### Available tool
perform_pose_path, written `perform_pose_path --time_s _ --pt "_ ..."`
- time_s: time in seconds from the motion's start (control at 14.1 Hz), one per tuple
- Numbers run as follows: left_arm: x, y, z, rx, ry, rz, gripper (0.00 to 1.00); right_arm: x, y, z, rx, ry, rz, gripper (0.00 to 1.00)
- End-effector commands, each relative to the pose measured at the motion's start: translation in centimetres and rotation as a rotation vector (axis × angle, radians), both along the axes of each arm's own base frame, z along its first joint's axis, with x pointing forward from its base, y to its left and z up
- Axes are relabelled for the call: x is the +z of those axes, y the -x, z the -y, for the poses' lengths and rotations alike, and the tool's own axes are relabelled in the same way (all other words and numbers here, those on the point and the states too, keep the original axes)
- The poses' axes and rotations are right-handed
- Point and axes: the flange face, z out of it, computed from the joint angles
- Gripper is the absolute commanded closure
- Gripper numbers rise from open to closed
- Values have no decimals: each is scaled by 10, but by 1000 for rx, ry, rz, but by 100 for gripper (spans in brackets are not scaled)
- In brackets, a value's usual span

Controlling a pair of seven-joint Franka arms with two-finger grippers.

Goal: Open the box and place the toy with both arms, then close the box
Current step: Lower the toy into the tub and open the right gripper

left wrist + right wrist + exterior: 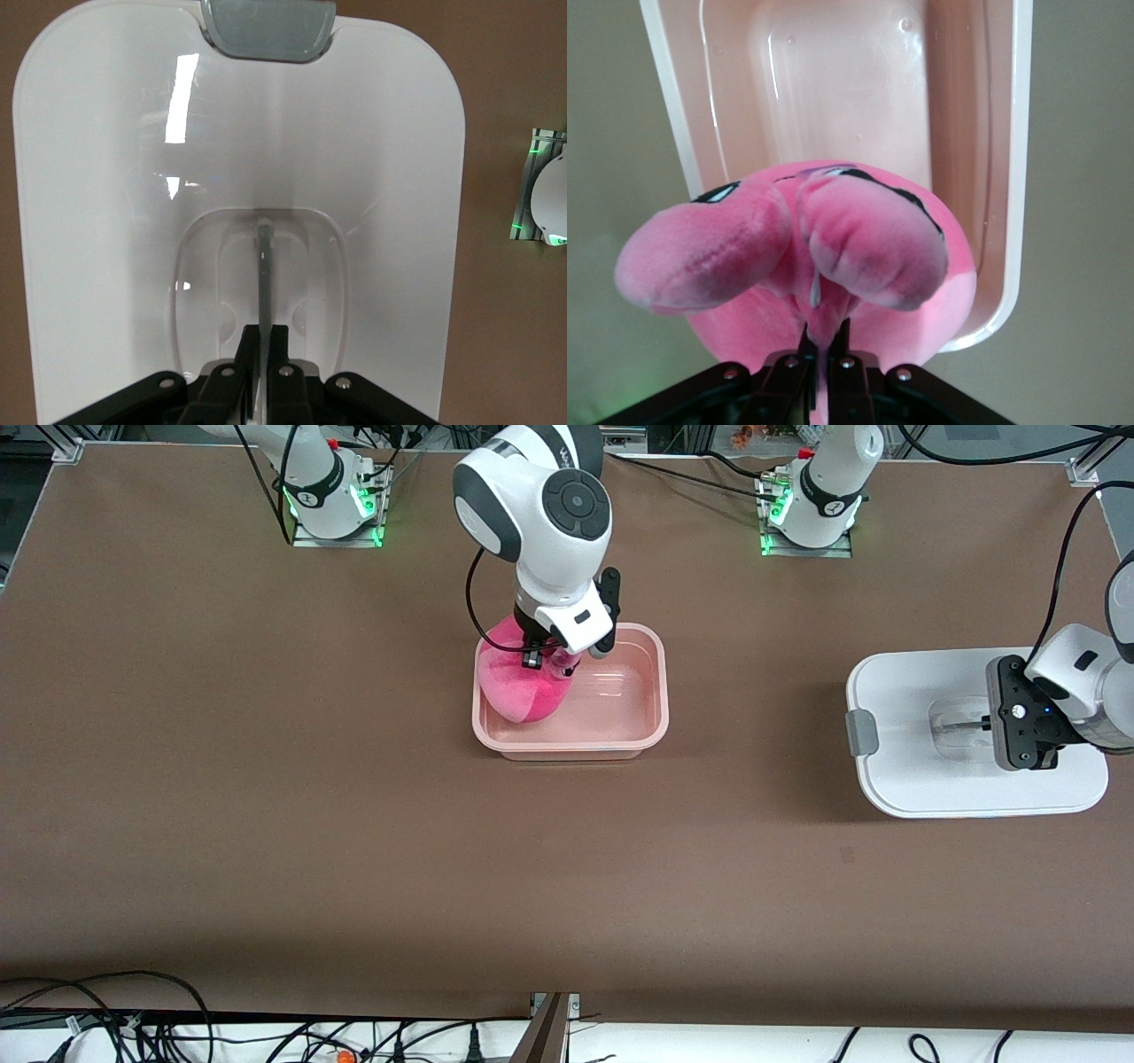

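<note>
1. Right end effector (549, 657): fingers pinched narrow into the plush of the toy (518, 677), holding it. The toy hangs directly below this end effector, partly over the rim of the box (660, 691) at the end toward the right arm and partly over the tub's floor. Cannot tell whether it touches the bottom.

2. Left end effector (985, 724): fingers drawn narrow on the thin centre handle (263, 274) of the lid (904, 682), which is held up in the air by this end effector, well apart from the box.

3. Risk, toy placement: in the right wrist view the toy (806, 257) overhangs the tub wall (1021, 177). If released here, I judge it could perch on the rim or roll out onto the surface. It wants shifting toward the tub's middle first.

4. Risk, grip: the hold is on a small fold of soft plush, so it may slip out early.

5. Risk, closing: a toy standing proud of the rim would stop the lid seating and the grey clip (268, 27) from latching.

6. Risk, lid carry: the handle grip is thin and central, so the lid may swing or tilt when carried and meet the tub askew. The right arm must also be clear of the box first.

7. Writing: partial lettering on the right arm's upper link, unreadable. No labels seen on box, lid or toy.
</note>
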Motion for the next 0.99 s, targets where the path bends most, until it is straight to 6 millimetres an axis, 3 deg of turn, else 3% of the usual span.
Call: perform_pose_path --time_s 0.0,0.43,0.64,0.71,0.78,0.85,0.92 --pt "4 2 -4 -24 -17 -11 100 -10 -7 -9 19 1 20 100" --pt "5 2 -3 -20 -19 -9 100 -71 -6 -27 20 54 55 100" --pt "4 2 -2 -20 -19 -10 100 -90 -5 -32 -7 56 65 100" --pt "3 2 -2 -22 -19 -12 100 -95 -2 -39 9 48 82 85" --pt "4 2 -2 -25 -18 -10 100 -96 -1 -46 24 27 104 7" --pt "4 2 -2 -25 -13 -10 100 -96 -1 -51 19 0 124 0" --pt "3 2 0 -27 -11 -12 100 -94 -1 -54 -17 -18 143 0"
